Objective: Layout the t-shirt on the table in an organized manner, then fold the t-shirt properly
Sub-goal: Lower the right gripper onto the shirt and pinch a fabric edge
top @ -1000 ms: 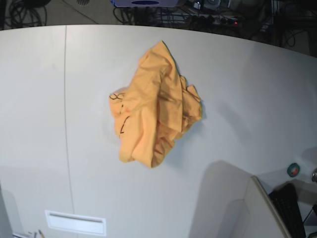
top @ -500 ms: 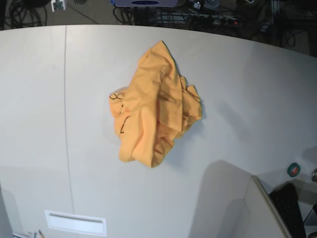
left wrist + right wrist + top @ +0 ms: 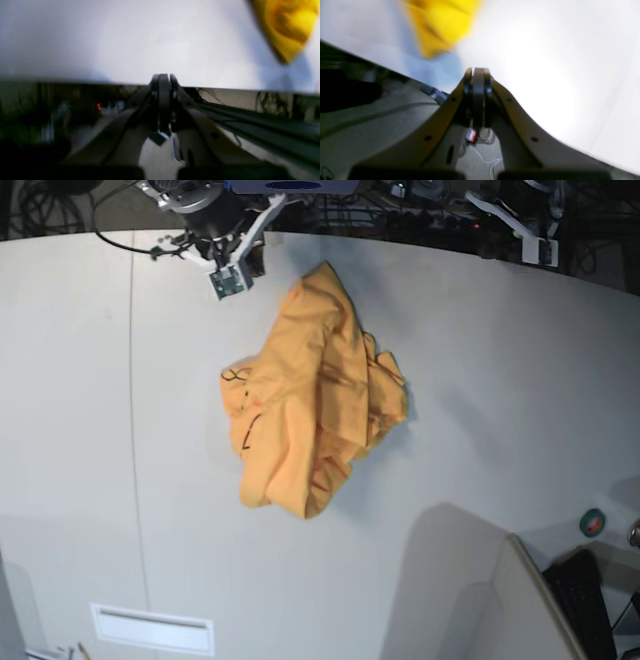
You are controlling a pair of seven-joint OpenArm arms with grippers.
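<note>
The orange-yellow t-shirt lies crumpled in a heap at the middle of the white table, with bits of black lettering at its left side. My right gripper is shut and empty, over the table's far edge; the shirt shows blurred ahead of it to the left. Its arm is at the far edge, just left of the shirt's top. My left gripper is shut and empty, with the shirt far off at the upper right. Its arm is at the far right edge.
A thin dark seam runs down the table's left part. A green tape roll lies at the right edge. A grey panel and a dark device stand at the front right. A white slot is at the front left. Cables lie beyond the far edge.
Both arms have come into the base view at the table's far edge; earlier neither showed. The shirt has not moved.
</note>
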